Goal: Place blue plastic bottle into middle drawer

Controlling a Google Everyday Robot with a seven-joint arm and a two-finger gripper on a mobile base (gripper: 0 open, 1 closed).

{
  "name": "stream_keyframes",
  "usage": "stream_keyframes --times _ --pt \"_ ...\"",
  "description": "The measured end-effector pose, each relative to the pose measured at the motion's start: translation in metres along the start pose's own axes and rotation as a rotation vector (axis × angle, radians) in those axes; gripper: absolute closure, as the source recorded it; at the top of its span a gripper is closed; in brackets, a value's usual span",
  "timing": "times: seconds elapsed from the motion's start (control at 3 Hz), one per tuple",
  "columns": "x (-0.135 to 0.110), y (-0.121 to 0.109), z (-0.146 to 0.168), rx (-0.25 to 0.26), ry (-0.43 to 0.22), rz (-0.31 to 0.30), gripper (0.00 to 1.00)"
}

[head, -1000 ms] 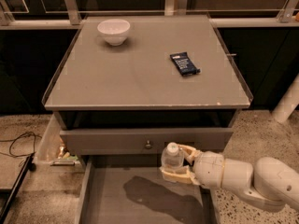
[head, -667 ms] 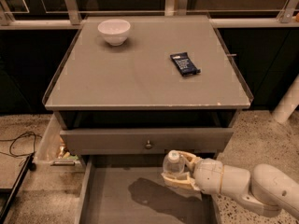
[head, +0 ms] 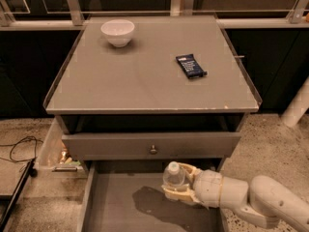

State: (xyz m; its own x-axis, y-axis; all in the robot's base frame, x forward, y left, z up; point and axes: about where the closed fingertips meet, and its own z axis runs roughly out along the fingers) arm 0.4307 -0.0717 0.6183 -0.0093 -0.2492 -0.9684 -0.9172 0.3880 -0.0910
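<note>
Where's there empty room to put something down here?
In the middle drawer, the left floor is bare; the right is crowded by the claw holding the blue plastic bottle. On the cabinet top, the stretch between white bowl and snack bar is free.

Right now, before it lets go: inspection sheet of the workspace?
Surface: grey cabinet top, flat, raised rim.
Job's things: blue plastic bottle roughly upright, cap on, over the open middle drawer; its shadow on the drawer floor.
Clutter: white bowl back left on top; snack bar wrapper right of centre.
Grippers: gripper low front right, clamped on the bottle.
Cables: dark cable on the floor, left.
Surroundings: shut drawer front with knob above; speckled floor.
</note>
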Motion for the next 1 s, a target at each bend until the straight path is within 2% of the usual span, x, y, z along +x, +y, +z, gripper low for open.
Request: stream_keyframes --times 0.33,0.67,1.0 --pt "0.042 0.013 0.022 -0.027 0.001 0.036 1.00" --pt "0.071 0.019 0.042 -0.051 -0.014 0.047 1.00" --pt "0.093 0.023 0.057 -0.069 -0.038 0.030 1.00"
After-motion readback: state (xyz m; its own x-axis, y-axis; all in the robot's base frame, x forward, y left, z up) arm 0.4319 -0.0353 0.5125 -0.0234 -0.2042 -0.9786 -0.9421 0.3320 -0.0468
